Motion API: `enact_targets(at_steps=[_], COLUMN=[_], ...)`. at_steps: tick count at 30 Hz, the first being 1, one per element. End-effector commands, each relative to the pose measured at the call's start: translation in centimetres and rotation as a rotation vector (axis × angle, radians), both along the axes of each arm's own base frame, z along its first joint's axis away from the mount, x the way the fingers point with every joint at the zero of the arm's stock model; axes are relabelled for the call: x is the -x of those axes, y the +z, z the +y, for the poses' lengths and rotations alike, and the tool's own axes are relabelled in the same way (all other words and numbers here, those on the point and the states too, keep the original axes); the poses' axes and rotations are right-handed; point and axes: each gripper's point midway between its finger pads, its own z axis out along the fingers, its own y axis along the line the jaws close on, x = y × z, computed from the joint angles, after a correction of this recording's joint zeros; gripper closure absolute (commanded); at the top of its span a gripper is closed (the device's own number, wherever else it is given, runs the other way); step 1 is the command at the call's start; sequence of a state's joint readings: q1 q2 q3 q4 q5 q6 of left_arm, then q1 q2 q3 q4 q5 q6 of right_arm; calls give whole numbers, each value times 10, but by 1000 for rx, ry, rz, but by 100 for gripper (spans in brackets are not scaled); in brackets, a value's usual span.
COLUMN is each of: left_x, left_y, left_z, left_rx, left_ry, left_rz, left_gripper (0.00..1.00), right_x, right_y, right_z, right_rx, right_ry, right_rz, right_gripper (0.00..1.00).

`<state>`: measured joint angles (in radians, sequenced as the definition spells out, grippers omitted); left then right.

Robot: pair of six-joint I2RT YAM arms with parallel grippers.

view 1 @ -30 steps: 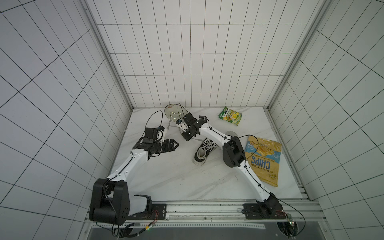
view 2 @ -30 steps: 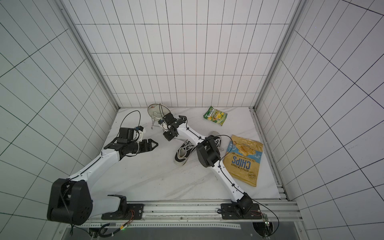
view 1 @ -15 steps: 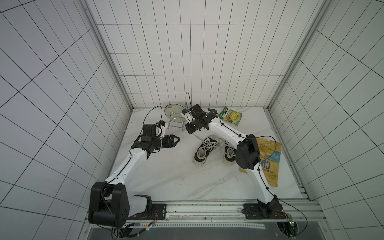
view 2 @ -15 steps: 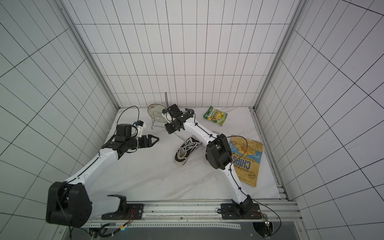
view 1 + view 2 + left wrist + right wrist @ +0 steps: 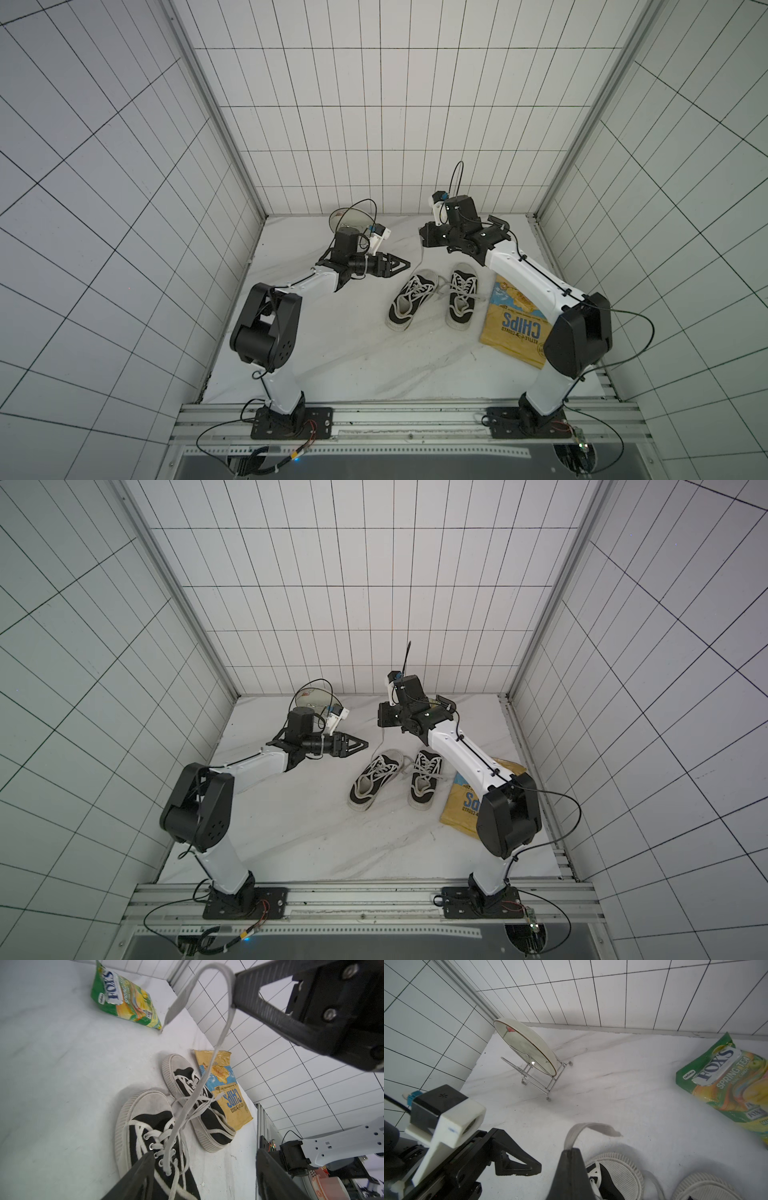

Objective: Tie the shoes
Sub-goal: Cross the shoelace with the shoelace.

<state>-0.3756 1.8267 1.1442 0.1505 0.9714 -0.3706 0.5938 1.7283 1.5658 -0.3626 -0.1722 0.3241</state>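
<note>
The shoes lie side by side mid-table, black canvas with white soles, toes toward the back wall: one shoe [image 5: 411,305] [image 5: 372,781] [image 5: 149,1126] on the left, the other shoe [image 5: 462,300] [image 5: 424,780] [image 5: 187,1076] beside it. My right gripper [image 5: 424,239] [image 5: 380,719] [image 5: 571,1151] hangs above and behind the toes, shut on a white lace [image 5: 207,1070] [image 5: 583,1128] that runs taut down to the left-hand shoe's eyelets, its free end curling over. My left gripper [image 5: 405,263] [image 5: 365,744] [image 5: 205,1167] hovers just left of that lace, open and empty.
A yellow chips bag [image 5: 515,320] [image 5: 228,1093] lies right of the shoes, partly under the right arm. A plate on a wire stand [image 5: 351,218] [image 5: 527,1049] stands at the back left. A green Fox's candy bag [image 5: 124,1001] [image 5: 726,1076] lies at the back right.
My right gripper has swung rightward with the lace, its arm uncovering the right-hand shoe. My left gripper has moved right and up, close to the lace, its jaws a little narrower.
</note>
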Motion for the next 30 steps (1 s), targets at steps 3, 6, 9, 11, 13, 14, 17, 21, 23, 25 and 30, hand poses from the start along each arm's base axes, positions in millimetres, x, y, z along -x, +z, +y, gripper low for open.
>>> enact_targets(at_steps=[3, 6, 9, 11, 13, 14, 17, 21, 23, 25, 30], left_x=[3, 4, 0, 5, 13, 16, 18, 22, 23, 21, 17], left_y=[6, -9, -25, -26, -27, -29, -32, -28, -27, -29, -37], left_z=[-35, -42, -44, -49, -54, -56, -59, -60, -59, -57, -46], left_rx=[81, 59, 29, 50, 64, 61, 69, 86, 87, 75, -15], left_ry=[-132, -137, -120, -162, -200, -209, -229, -256, -264, -246, -185], left_rz=[-33, -31, -21, 14, 35, 40, 64, 72, 82, 85, 64], left_gripper=[24, 23, 24, 25, 26, 27, 45, 73, 87, 98, 100], right_x=[1, 1, 1, 0, -1, -2, -5, -13, -19, -26, -24], right_y=[24, 25, 31, 34, 35, 35, 34, 22, 10, -9, -69], right_z=[-14, -17, -19, -22, -25, -26, -30, -38, -44, -53, -62], right_rx=[-69, -74, -80, -81, -81, -81, -76, -70, -64, -50, -48], right_ry=[-52, -61, -66, -73, -79, -82, -95, -120, -143, -174, -191], right_rz=[-26, -25, -35, -39, -40, -40, -39, -9, 19, 60, 263], right_gripper=[100, 100, 100, 100, 100, 100, 100, 100, 100, 100, 87])
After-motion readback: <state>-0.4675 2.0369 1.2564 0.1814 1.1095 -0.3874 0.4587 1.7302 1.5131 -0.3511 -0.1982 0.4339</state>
